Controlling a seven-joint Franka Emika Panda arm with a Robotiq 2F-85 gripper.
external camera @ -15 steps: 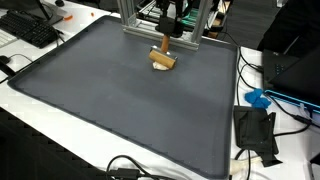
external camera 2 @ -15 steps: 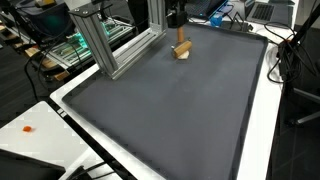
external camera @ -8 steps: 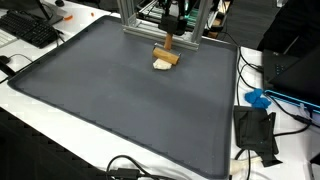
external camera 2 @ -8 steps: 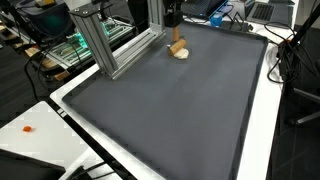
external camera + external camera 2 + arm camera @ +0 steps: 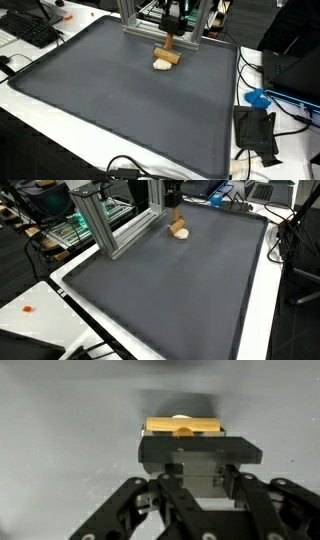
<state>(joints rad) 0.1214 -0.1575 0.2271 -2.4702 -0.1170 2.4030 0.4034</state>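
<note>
My gripper [image 5: 170, 28] hangs over the far edge of the dark grey mat [image 5: 120, 100], just in front of an aluminium frame. It is shut on the upright handle of a small wooden tool [image 5: 166, 57] with a light-brown roller head; a separate pale lump lies by it on the mat. The head rests on or just above the mat; I cannot tell which. Both also show in an exterior view, the gripper [image 5: 173, 202] above the tool [image 5: 178, 230]. In the wrist view the fingers [image 5: 190, 472] are closed, and the tool's wooden head [image 5: 182, 427] shows beyond them over the grey mat.
An aluminium frame [image 5: 100, 220] stands at the mat's far edge, close behind the gripper. A keyboard [image 5: 30, 30] lies off one corner. A black device [image 5: 255, 130], a blue object [image 5: 258, 98] and cables lie on the white table beside the mat.
The tool's head has shifted slightly toward the frame and sits straighter than a second ago. Since half a second ago nothing has visibly moved.
</note>
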